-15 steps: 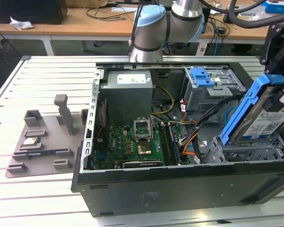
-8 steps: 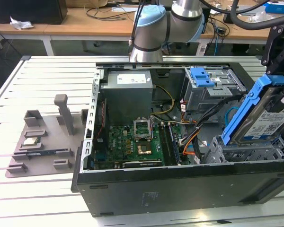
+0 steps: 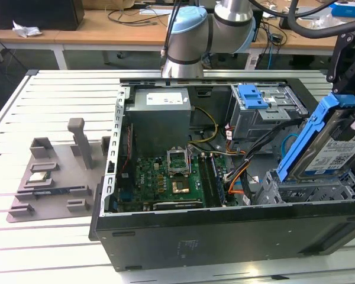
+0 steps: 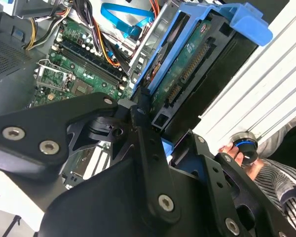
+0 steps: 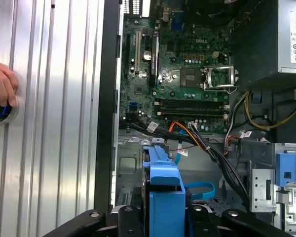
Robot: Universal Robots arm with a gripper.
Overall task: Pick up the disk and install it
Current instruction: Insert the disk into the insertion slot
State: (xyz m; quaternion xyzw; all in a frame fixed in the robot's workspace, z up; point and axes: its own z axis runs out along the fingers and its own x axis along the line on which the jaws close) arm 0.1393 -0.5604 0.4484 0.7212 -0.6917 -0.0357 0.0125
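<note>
The disk (image 3: 337, 151), a silver drive with a white-and-blue label in a blue plastic carrier (image 3: 307, 133), hangs tilted over the open computer case at the exterior view's right. My black gripper (image 3: 346, 97) is shut on its upper end. The disk's lower end sits just above the grey drive cage (image 3: 307, 192) in the case's corner. The second wrist view shows the disk's green circuit side (image 4: 187, 69), with my gripper (image 4: 153, 116) clamped on its near end. In the first wrist view the blue carrier (image 5: 163, 182) sticks out from my gripper (image 5: 163, 219) towards the cage floor (image 5: 130, 168).
The case holds a motherboard (image 3: 165, 177), a power supply (image 3: 160, 115), bundled cables (image 3: 236, 168) and a second blue bracket (image 3: 252, 96) in an upper bay. A grey fixture tray (image 3: 53, 183) lies at the exterior view's left. A person's hand (image 5: 0, 86) rests on a knob beside the case.
</note>
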